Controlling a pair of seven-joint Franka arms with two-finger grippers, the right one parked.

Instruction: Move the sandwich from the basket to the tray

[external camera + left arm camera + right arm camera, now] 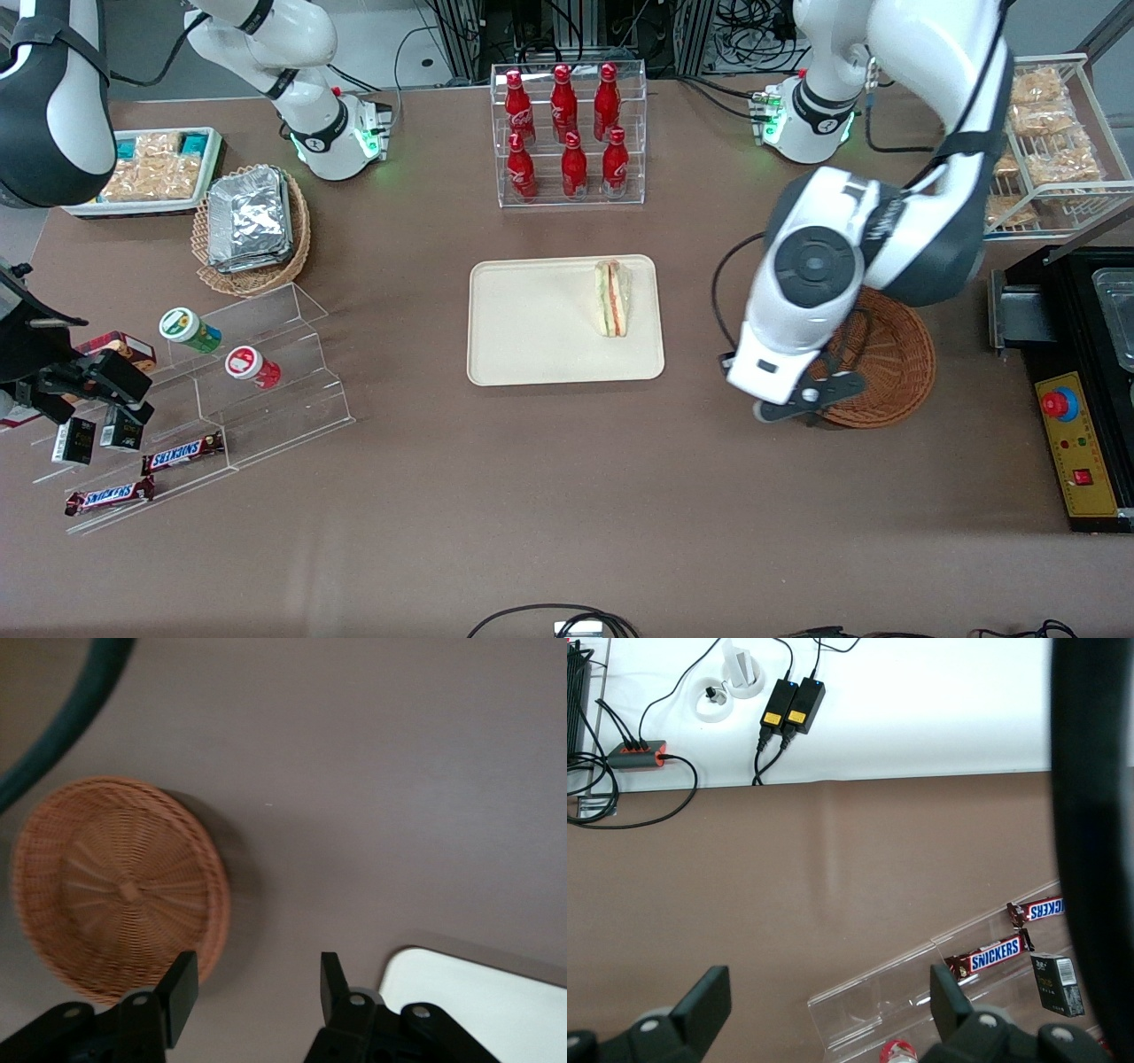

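Sandwich (612, 298) lies on the tray (532, 354), at its end nearer the basket (895, 372). Basket (115, 886) looks empty. Claw (255, 988) spread open, holding nothing, above bare counter (372, 771) between basket and tray (478, 1001). Placement probably complete, though seating is unclear. You should move on sideways, fingers apart, away past the basket.

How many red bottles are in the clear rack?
6 red bottles stand in the clear rack: three on the upper row and three on the lower row. None looks hidden. The gripper hangs open between basket and tray.
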